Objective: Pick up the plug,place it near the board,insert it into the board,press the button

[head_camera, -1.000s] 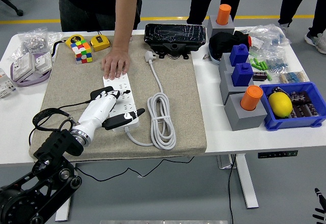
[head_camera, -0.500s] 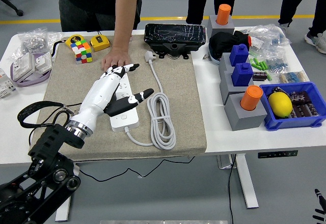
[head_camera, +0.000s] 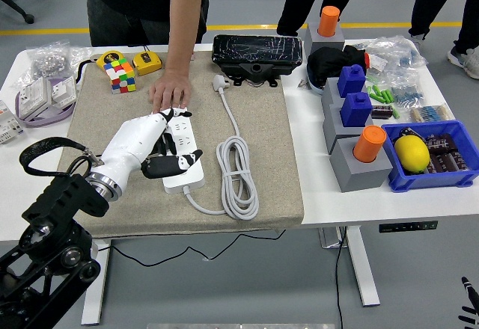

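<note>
Left hand [head_camera: 153, 146] closing over board [head_camera: 182, 155]; person's hand [head_camera: 169, 92] steadying board.

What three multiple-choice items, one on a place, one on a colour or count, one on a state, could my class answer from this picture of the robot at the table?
1. Where does the white plug lie?
A. On the mat, in front of the black box
B. In the blue bin
C. In the power strip

2. How many orange cylinders stand on the grey blocks?
A. One
B. Two
C. Four

3. What is the left hand doing?
A. Gripping the plug
B. Holding the Rubik's cube
C. Closing over the power strip

Answers:
1 A: the plug lies loose on the mat, its cable coiled nearer the front.
2 B: one at the back, one at the front.
3 C: its fingers curl over the strip, whose far end a person's hand touches.
</note>
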You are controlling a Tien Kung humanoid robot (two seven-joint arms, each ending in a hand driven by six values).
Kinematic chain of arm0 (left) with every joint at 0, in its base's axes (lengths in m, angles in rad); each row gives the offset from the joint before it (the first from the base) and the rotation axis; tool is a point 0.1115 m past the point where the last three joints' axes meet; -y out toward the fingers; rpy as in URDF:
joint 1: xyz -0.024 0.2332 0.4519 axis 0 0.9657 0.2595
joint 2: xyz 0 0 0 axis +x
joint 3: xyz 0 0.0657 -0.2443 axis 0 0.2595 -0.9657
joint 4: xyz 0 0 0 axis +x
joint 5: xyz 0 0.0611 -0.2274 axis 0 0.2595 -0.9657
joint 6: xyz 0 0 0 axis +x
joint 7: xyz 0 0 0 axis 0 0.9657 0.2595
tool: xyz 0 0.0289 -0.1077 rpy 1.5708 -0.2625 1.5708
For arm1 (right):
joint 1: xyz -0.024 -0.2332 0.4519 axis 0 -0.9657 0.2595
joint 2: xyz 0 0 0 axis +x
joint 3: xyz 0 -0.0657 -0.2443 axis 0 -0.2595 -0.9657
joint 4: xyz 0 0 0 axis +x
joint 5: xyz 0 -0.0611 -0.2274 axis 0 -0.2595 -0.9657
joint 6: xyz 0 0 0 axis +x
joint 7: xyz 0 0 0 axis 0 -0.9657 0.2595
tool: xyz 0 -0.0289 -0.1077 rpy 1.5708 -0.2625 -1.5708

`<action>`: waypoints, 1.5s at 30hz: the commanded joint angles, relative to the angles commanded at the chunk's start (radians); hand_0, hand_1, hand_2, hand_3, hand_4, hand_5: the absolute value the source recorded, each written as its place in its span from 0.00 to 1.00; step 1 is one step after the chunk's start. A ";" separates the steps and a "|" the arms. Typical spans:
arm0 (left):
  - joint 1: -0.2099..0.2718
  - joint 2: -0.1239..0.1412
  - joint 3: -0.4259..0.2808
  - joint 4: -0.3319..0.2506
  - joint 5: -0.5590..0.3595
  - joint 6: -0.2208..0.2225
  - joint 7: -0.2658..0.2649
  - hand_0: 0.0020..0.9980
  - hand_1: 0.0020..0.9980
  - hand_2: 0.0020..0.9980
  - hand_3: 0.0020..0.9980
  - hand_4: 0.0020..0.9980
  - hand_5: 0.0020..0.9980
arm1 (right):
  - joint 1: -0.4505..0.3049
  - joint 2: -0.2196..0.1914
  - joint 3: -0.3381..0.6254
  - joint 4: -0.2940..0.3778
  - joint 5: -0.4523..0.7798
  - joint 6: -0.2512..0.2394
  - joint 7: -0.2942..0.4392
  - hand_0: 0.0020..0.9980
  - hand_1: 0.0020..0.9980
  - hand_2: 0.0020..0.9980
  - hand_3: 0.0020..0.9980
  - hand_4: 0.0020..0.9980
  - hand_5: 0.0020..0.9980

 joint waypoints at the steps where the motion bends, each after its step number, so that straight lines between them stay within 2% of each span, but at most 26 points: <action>1: -0.001 0.001 -0.002 0.000 -0.005 -0.043 0.010 0.17 0.05 0.14 0.70 0.60 0.00 | 0.000 0.001 0.000 0.000 0.000 0.000 0.000 1.00 0.85 0.76 0.80 1.00 1.00; 6: -0.012 0.003 0.021 0.000 -0.046 -0.199 0.064 0.15 0.04 0.14 0.74 0.60 0.00 | 0.002 0.002 -0.002 0.000 0.003 -0.002 0.001 1.00 0.85 0.76 0.80 1.00 1.00; 8: -0.016 0.000 0.035 0.000 -0.045 -0.210 0.066 0.15 0.04 0.14 0.74 0.60 0.00 | 0.003 0.002 0.000 0.000 -0.001 -0.002 -0.001 1.00 0.85 0.76 0.80 1.00 1.00; 12: -0.023 -0.008 0.054 0.008 -0.038 -0.189 0.059 0.16 0.04 0.14 0.76 0.61 0.00 | 0.004 0.002 -0.002 0.000 0.001 -0.003 -0.001 1.00 0.85 0.76 0.80 1.00 1.00; 15: -0.034 -0.018 0.067 0.060 -0.028 -0.154 0.041 0.16 0.04 0.14 0.76 0.61 0.00 | 0.003 0.002 -0.002 0.000 0.000 -0.002 -0.001 1.00 0.85 0.76 0.80 1.00 1.00; 16: -0.035 -0.019 0.068 0.067 -0.026 -0.150 0.039 0.16 0.04 0.15 0.84 0.60 0.00 | 0.003 0.003 -0.002 0.000 0.000 -0.002 -0.001 1.00 0.85 0.76 0.79 1.00 1.00; 17: -0.038 -0.023 0.068 0.086 -0.023 -0.142 0.036 0.16 0.04 0.15 0.84 0.60 0.00 | 0.004 0.003 -0.002 0.000 0.001 -0.002 -0.001 1.00 0.85 0.76 0.79 1.00 1.00; 22: -0.045 -0.024 0.069 0.145 -0.020 -0.141 0.030 0.15 0.03 0.15 0.82 0.59 0.00 | 0.003 0.002 -0.002 0.000 0.000 -0.002 -0.001 1.00 0.85 0.76 0.79 1.00 1.00; 27: -0.042 -0.026 0.064 0.179 -0.014 -0.142 0.031 0.15 0.03 0.15 0.82 0.59 0.00 | 0.000 0.001 0.000 0.000 -0.001 -0.003 -0.002 1.00 0.85 0.76 0.79 1.00 1.00; 36: -0.037 -0.022 0.058 0.187 -0.009 -0.163 0.040 0.15 0.03 0.15 0.79 0.59 0.00 | -0.001 0.002 -0.002 0.000 0.001 -0.003 -0.002 1.00 0.85 0.76 0.79 1.00 1.00; 45: -0.039 -0.020 0.061 0.181 -0.003 -0.136 0.026 0.15 0.03 0.15 0.77 0.58 0.00 | -0.002 0.001 -0.001 0.000 0.001 -0.003 -0.003 1.00 0.85 0.76 0.79 1.00 1.00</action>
